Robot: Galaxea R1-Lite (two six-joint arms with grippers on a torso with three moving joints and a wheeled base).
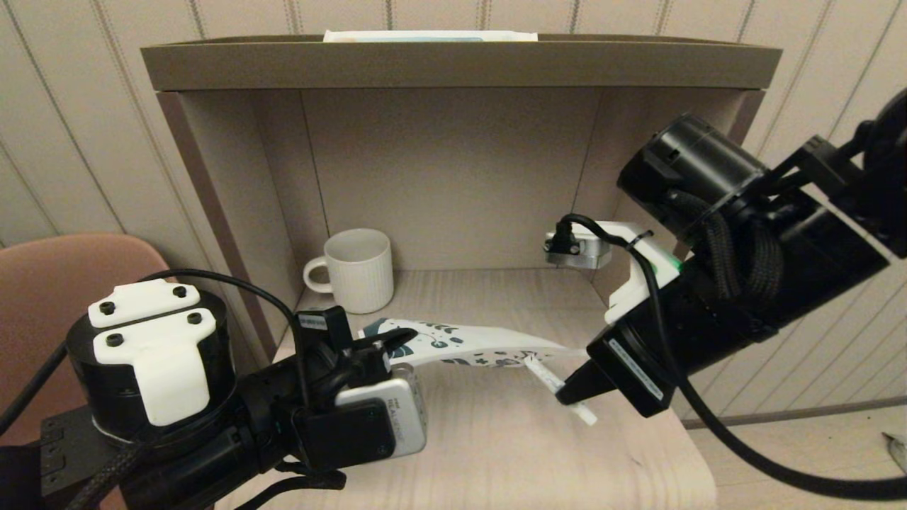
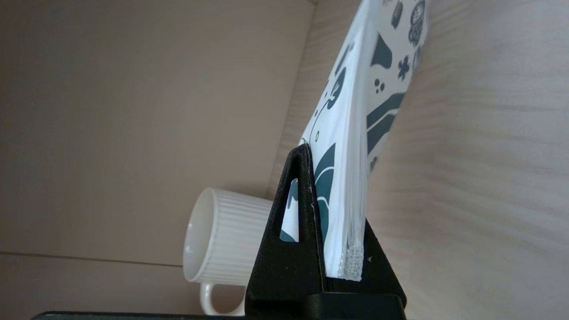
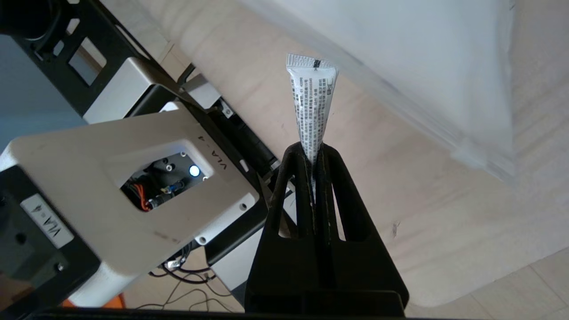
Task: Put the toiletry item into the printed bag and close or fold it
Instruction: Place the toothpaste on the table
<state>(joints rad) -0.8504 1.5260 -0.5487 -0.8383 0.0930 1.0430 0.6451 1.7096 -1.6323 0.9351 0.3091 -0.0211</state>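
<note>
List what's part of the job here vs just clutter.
In the job:
- printed bag, clamped in the left gripper
- toiletry item, pinched in the right gripper

Lying about:
- ribbed white mug
- flat item atop the shelf unit

Both arms are black, round-bodied at the joints. The left arm (image 1: 156, 397) wears a white plate fixed with black screws, a thin black cable looping over it, and a silver-grey camera box near the wrist. The right arm (image 1: 744, 262) carries braided black cable sleeving, a white bracket with a green spot and a small white label. Each ends in black, triangular, cut-out fingers (image 3: 306, 200).
</note>
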